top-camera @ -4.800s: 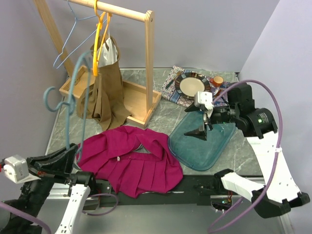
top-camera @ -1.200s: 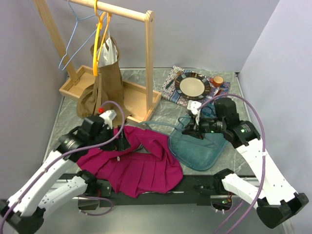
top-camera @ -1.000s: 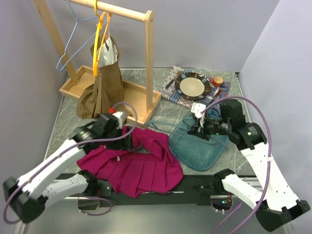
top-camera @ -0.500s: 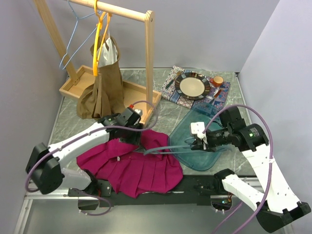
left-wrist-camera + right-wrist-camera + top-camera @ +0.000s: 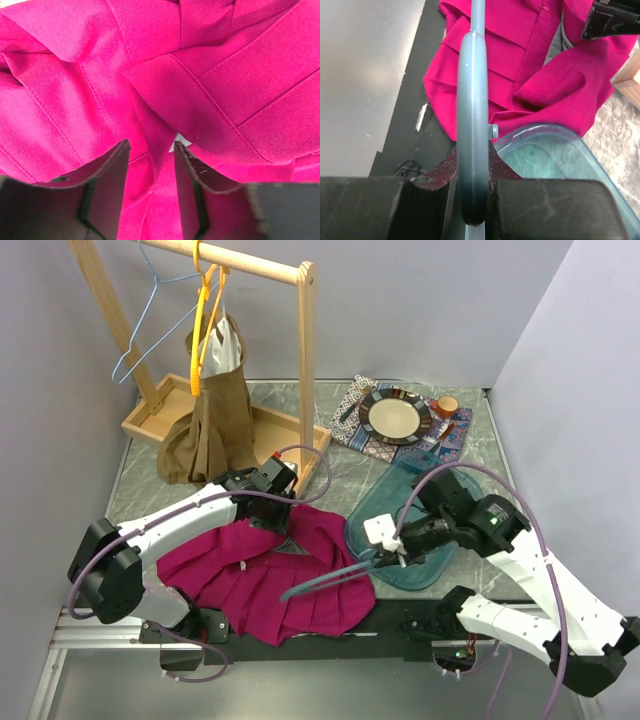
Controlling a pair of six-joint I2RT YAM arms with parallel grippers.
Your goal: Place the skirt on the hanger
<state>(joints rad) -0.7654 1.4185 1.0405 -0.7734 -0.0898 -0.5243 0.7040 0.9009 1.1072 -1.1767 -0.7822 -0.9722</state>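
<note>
Top external view: the magenta skirt [image 5: 265,580] lies spread on the table [image 5: 140,495] in front of the arm bases. Its long axis runs left to right. The pleats fan toward the near edge, and the bunched upper edge points toward the wooden rack [image 5: 305,360]. The left gripper [image 5: 283,523] is down on that bunched far edge, just in front of the rack's base. In the left wrist view its fingers [image 5: 114,170] stand a narrow gap apart and press into the cloth. A raised fold of the skirt [image 5: 210,75] runs into the gap and is not squeezed flat. The right gripper [image 5: 385,558] sits at the near-left rim of the teal tray [image 5: 440,530], beside the skirt's right edge. Its jaws are clamped on a grey-blue hanger [image 5: 330,578]. The hanger's visible arm slants from the gripper toward the near left and crosses above the skirt's pleated corner. In the right wrist view the hanger [image 5: 471,75] shows edge-on as a thin bar held tight at the right gripper [image 5: 472,175]. It points straight away over the skirt [image 5: 520,65], with the tray's rim [image 5: 555,132] just to one side. On the rack hang a brown garment [image 5: 215,420] on an orange hanger [image 5: 203,320] and a bare blue wire hanger [image 5: 150,310]. A plate [image 5: 395,415] rests at the far right of the table.
</note>
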